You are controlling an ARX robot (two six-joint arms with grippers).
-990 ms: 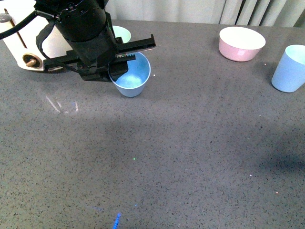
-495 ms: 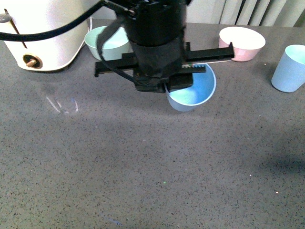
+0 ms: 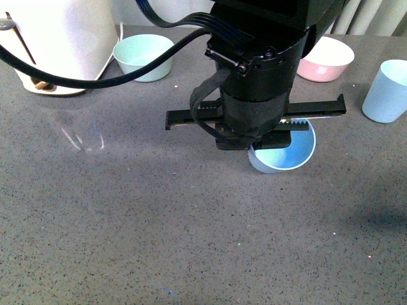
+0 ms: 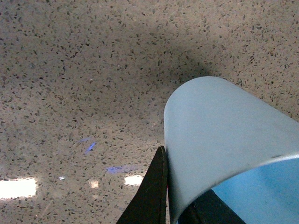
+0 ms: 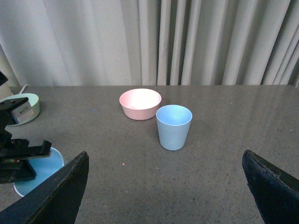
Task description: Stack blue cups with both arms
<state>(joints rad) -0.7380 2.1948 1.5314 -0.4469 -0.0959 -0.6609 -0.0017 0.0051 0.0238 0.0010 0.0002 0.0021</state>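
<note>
Now the left gripper pinches a light blue plastic tumbler, well left of the upright matching tumbler; the right gripper hangs spread.

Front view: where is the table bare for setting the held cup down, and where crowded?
Bare: the near half of the table, in front of the left gripper and its held blue cup; also the gap between that and the standing blue cup. Crowded: far edge, with white appliance, mint-green bowl, pink bowl.
</note>
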